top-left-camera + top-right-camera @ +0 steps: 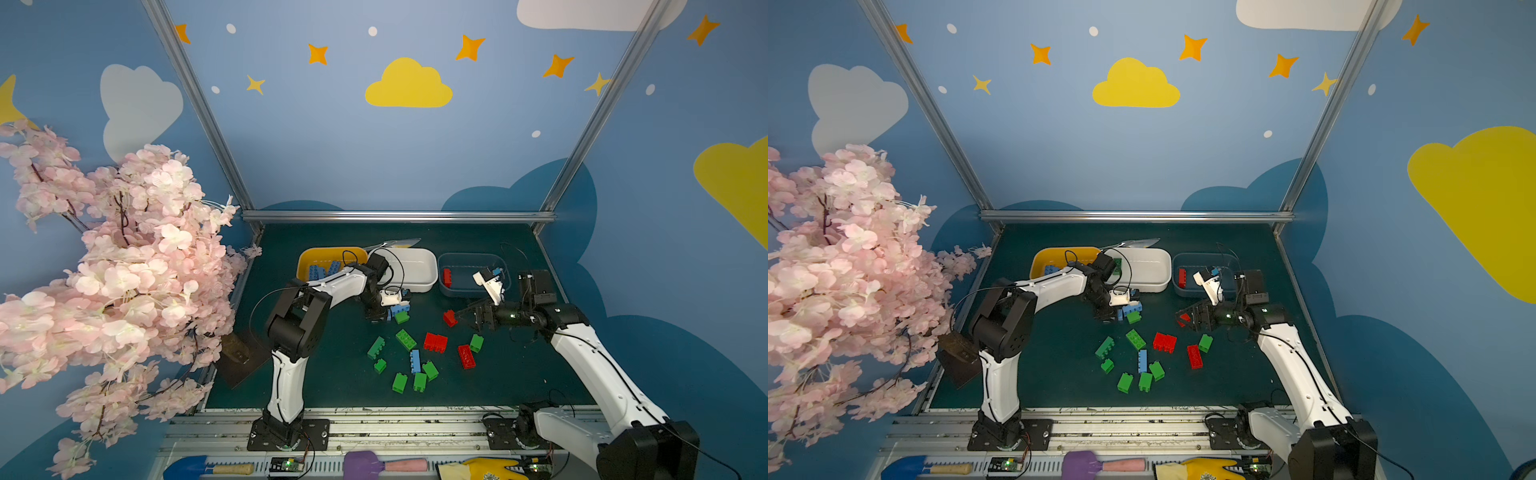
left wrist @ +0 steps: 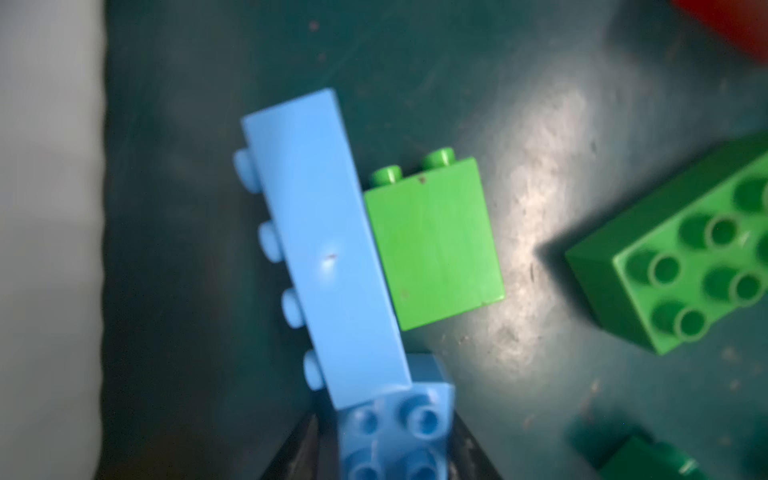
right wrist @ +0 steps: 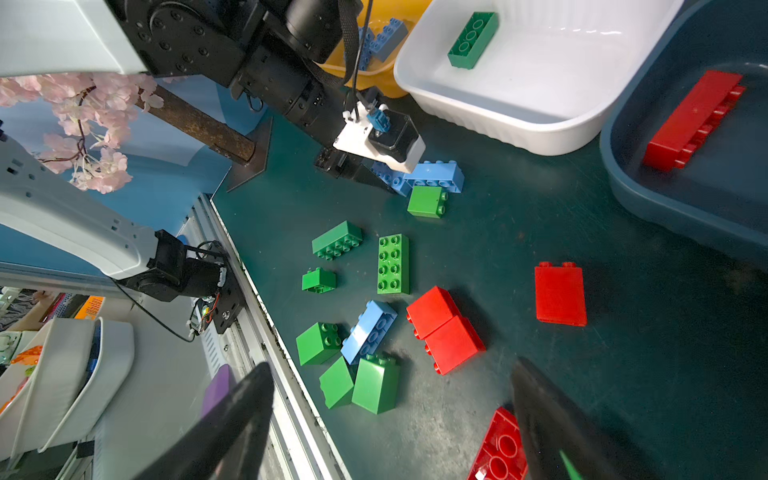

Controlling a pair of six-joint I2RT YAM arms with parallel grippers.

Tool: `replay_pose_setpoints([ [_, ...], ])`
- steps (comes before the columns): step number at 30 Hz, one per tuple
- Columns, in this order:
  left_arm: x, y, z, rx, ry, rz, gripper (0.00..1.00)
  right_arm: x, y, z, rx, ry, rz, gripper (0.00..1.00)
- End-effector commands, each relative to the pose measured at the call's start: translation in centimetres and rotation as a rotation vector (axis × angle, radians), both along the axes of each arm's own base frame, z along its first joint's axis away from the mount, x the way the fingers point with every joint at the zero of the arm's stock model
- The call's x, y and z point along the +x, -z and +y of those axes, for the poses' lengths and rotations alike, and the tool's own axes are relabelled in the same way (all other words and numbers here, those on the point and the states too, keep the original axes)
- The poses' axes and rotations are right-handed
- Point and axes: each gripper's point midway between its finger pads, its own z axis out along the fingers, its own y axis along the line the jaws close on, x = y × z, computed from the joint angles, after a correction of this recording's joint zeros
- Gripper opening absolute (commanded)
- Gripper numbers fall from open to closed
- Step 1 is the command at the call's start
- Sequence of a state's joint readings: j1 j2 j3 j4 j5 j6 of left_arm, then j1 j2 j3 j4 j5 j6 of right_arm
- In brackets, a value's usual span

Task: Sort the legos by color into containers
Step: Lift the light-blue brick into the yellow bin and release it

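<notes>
Over blue lego [image 2: 399, 432], L gripper [image 1: 379, 316] nose-down

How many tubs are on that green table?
3, in a row along the back: a yellow tub on the left, a white tub in the middle, a blue-grey tub on the right. None looks hidden.

No legible text, label or number anywhere — none readable.

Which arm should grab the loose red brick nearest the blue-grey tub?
Right arm: its open jaws are near that red brick; the left arm has its jaws on a small blue brick.
</notes>
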State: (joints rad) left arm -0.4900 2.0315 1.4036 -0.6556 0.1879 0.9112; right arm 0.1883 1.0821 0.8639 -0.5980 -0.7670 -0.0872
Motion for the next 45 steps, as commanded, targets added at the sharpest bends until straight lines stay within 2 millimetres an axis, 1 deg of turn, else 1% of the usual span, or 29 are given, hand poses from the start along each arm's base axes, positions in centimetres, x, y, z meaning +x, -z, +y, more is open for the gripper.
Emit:
replay_pose_setpoints([
  [1,-0.5,-0.4,0.0,-0.004,-0.005,0.014,0.32,-0.3,0.2,-0.2,-0.010,-0.001,0.002,0.88],
  [3,-0.4,-1.6,0.1,-0.008,-0.032,0.008,0.27,-0.2,0.2,-0.2,-0.008,-0.001,0.001,0.88],
  [5,-0.3,-3.1,0.1,-0.018,-0.070,0.005,0.27,-0.1,0.1,-0.3,-0.006,0.004,-0.002,0.88],
  [7,-0.4,-5.0,0.0,-0.041,-0.113,-0.001,0.27,-0.1,0.0,-0.2,0.002,0.006,-0.004,0.88],
  [10,-0.5,-8.2,0.0,-0.092,-0.226,0.006,0.28,0.1,-0.2,-0.1,0.017,0.010,-0.007,0.88],
  [13,-0.1,-11.4,0.1,-0.140,-0.375,-0.009,0.29,0.2,-0.4,0.1,0.039,0.008,-0.006,0.88],
  [15,0.7,-13.4,0.7,-0.169,-0.495,-0.044,0.30,0.4,-0.6,0.3,0.057,0.008,-0.011,0.88],
  [19,2.0,-16.6,2.3,-0.212,-0.722,-0.103,0.28,0.6,-1.0,0.5,0.075,0.002,-0.016,0.88],
  [21,2.4,-17.7,3.1,-0.231,-0.826,-0.103,0.29,0.7,-1.2,0.6,0.082,0.002,-0.020,0.88],
  [23,3.2,-18.4,5.0,-0.226,-0.966,-0.116,0.30,0.8,-1.3,0.8,0.091,0.001,-0.019,0.88],
  [26,4.7,-18.2,7.9,-0.224,-1.130,-0.130,0.28,0.9,-1.3,1.1,0.108,-0.007,-0.018,0.88],
  [29,6.8,-18.1,10.1,-0.255,-1.250,-0.143,0.28,1.0,-1.3,1.4,0.114,-0.011,-0.019,0.88],
  [30,7.4,-17.8,10.5,-0.269,-1.280,-0.135,0.27,1.1,-1.2,1.4,0.115,-0.013,-0.019,0.88],
  [33,9.6,-16.2,11.3,-0.287,-1.362,-0.094,0.28,1.2,-1.1,1.8,0.117,-0.019,-0.015,0.87],
  [36,11.8,-14.3,12.2,-0.267,-1.434,-0.072,0.28,1.3,-1.0,1.9,0.114,-0.020,-0.014,0.88],
  [40,15.0,-12.3,14.3,-0.231,-1.515,-0.096,0.28,1.4,-0.8,2.0,0.107,-0.020,-0.012,0.88],
  [43,16.5,-10.7,16.3,-0.181,-1.588,-0.105,0.29,1.4,-0.5,1.9,0.100,-0.017,-0.007,0.88],
  [45,17.3,-9.5,17.0,-0.167,-1.623,-0.077,0.30,1.4,-0.3,1.9,0.096,-0.017,-0.005,0.88],
])
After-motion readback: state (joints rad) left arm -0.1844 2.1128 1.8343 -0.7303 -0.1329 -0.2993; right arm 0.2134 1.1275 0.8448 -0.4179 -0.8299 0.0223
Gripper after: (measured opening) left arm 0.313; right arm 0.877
